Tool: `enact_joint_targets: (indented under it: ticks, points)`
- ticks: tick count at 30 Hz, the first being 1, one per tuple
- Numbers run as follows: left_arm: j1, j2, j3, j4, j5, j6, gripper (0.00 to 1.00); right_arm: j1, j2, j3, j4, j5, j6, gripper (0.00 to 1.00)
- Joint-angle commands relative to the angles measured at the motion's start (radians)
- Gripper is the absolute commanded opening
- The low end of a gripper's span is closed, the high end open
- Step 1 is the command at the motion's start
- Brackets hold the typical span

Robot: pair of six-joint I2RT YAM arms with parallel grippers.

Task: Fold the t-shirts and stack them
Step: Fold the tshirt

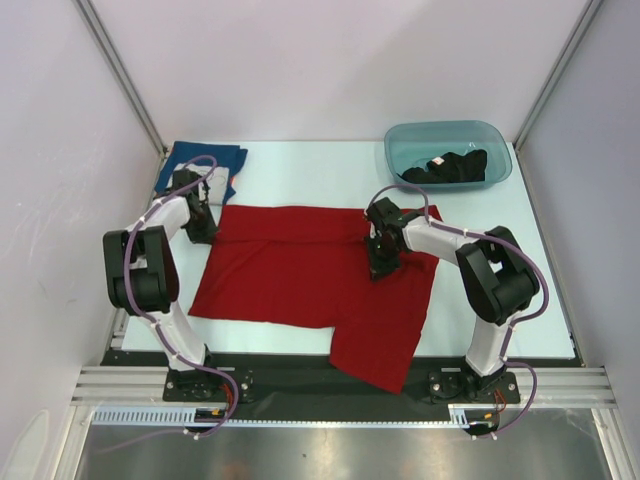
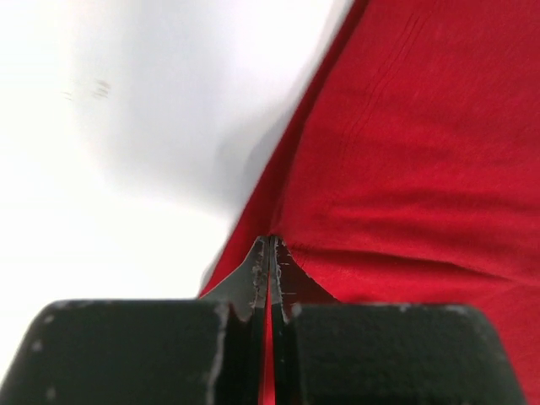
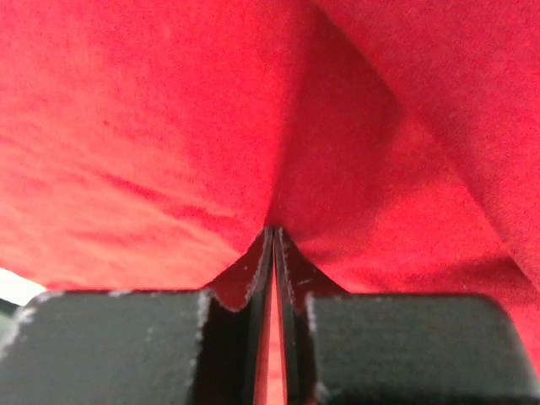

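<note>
The red t-shirt (image 1: 300,270) lies spread on the desk (image 1: 320,170), between both grippers. The left gripper (image 1: 203,232) is pinched tight on its edge, and the right gripper (image 1: 381,262) is clamped on a raised fold. Red cloth shows between both sets of jaws. The blue t-shirt (image 1: 225,158) sits just behind the left gripper, half hidden by that arm. The black t-shirt (image 1: 450,167) is a dark heap in the tub (image 1: 400,140) well behind the right gripper, and its shape is hard to read.

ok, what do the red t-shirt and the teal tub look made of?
The red t-shirt: soft knit cloth, likely cotton jersey, matte. It creases and bunches, and the wrist views show fine fuzz. The teal tub: probably moulded plastic, smooth and translucent, with a rounded rim and light passing through its walls.
</note>
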Motion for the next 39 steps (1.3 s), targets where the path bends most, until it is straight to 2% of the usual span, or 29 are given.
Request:
enact_joint_targets:
  ticks: [1, 12, 14, 15, 16, 19, 21, 25, 27, 29, 34, 36, 38, 39]
  points:
    - [0.002, -0.067, 0.068, -0.021, -0.08, 0.022, 0.01, 0.008, 0.035, -0.026, 0.018, 0.022, 0.037, 0.06]
    - [0.004, 0.068, 0.148, -0.07, -0.185, 0.038, 0.0, 0.01, 0.069, -0.043, 0.026, 0.034, 0.072, 0.03]
    - [0.004, 0.055, 0.14, -0.068, -0.202, 0.028, 0.15, 0.01, 0.064, -0.04, 0.019, 0.035, 0.069, 0.03]
    - [0.004, 0.038, 0.134, -0.072, -0.222, 0.015, 0.33, 0.008, 0.062, -0.039, 0.018, 0.037, 0.068, 0.03]
    - [0.004, 0.016, 0.125, -0.072, -0.262, 0.012, 0.46, 0.008, 0.056, -0.037, 0.015, 0.038, 0.065, 0.03]
    - [0.013, -0.093, 0.08, -0.101, -0.336, -0.01, 0.55, 0.008, 0.041, -0.034, 0.009, 0.046, 0.06, 0.03]
    - [0.028, -0.19, 0.016, -0.13, -0.324, -0.054, 0.54, 0.01, 0.029, -0.032, 0.0, 0.058, 0.053, 0.03]
    - [0.108, -0.361, -0.175, -0.111, -0.204, -0.142, 0.46, 0.025, -0.026, -0.028, -0.028, 0.081, 0.04, 0.04]
    - [0.139, -0.396, -0.266, -0.104, -0.158, -0.162, 0.45, 0.042, -0.069, -0.031, -0.042, 0.08, 0.036, 0.05]
    - [0.175, -0.409, -0.301, -0.105, -0.132, -0.171, 0.4, 0.077, -0.102, -0.04, -0.04, 0.069, 0.034, 0.08]
    - [0.243, -0.363, -0.357, -0.116, -0.029, -0.197, 0.4, 0.118, -0.161, -0.103, -0.016, 0.003, 0.069, 0.11]
    - [0.255, -0.34, -0.365, -0.113, -0.008, -0.188, 0.37, 0.122, -0.171, -0.123, 0.012, -0.011, 0.082, 0.11]
    - [0.266, -0.335, -0.381, -0.121, 0.005, -0.185, 0.38, 0.125, -0.171, -0.15, 0.024, -0.026, 0.091, 0.11]
    - [0.274, -0.334, -0.392, -0.118, 0.043, -0.183, 0.43, 0.125, -0.171, -0.158, 0.036, -0.029, 0.094, 0.11]
